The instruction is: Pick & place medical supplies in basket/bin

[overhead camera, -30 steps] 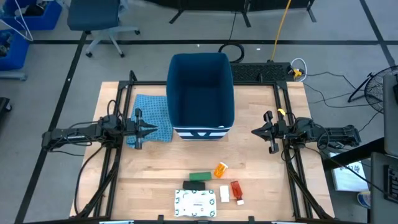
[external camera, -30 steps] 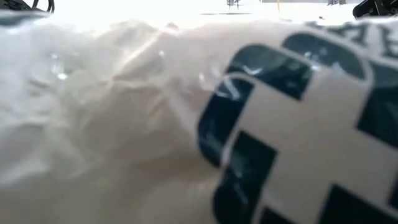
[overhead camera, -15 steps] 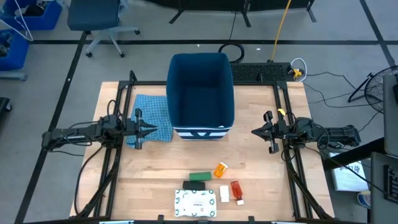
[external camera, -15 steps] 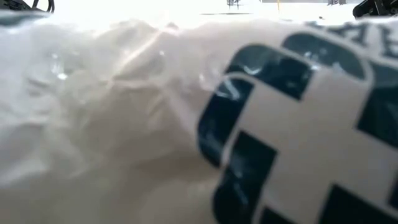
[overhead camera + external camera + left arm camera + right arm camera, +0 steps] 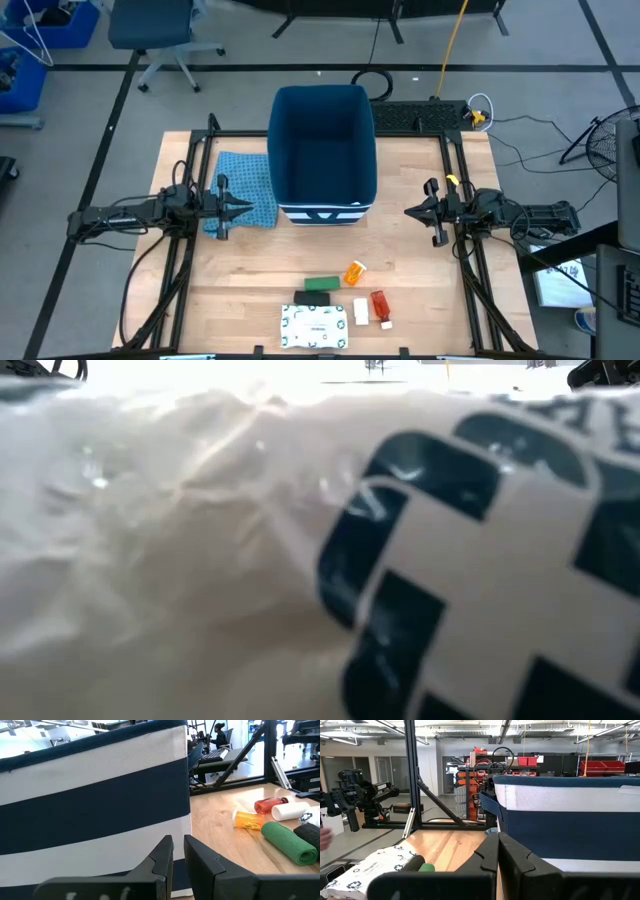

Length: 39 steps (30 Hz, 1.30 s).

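Nearest the table's front edge lie the packet [image 5: 314, 327], tube [image 5: 379, 306], pill bottle [image 5: 354, 272] and green box [image 5: 321, 284], while farther back the left gripper [image 5: 243, 209], slightly open, and right gripper [image 5: 411, 211], pinched closed, both empty, flank the bin [image 5: 322, 150].

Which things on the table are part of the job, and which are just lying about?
Job: bin; orange pill bottle; green box; black bar; white packet; small white piece; red tube.

Lying about: blue cloth, beside the bin.
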{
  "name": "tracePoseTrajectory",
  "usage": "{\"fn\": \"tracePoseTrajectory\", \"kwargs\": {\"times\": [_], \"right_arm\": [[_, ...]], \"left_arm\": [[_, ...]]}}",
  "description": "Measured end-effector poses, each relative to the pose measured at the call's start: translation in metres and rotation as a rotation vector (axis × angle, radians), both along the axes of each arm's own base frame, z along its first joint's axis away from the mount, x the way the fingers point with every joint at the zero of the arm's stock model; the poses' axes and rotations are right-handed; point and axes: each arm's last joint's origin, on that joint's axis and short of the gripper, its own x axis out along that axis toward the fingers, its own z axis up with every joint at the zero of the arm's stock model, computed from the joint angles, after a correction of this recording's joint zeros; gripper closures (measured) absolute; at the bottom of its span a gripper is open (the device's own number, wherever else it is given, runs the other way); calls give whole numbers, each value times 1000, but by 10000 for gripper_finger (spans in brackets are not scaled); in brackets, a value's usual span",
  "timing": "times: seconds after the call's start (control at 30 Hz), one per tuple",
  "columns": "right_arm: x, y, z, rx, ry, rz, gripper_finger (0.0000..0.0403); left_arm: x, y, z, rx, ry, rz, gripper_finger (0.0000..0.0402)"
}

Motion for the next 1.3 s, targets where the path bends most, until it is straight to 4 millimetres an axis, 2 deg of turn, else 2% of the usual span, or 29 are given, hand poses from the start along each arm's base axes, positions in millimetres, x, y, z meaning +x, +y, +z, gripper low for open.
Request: {"fn": "tracePoseTrajectory", "kwargs": {"times": [1.3], "right_arm": [[0,0,0,0,0,0,403]], "left_arm": [[0,0,1,-31,-9,-2,350]]}}
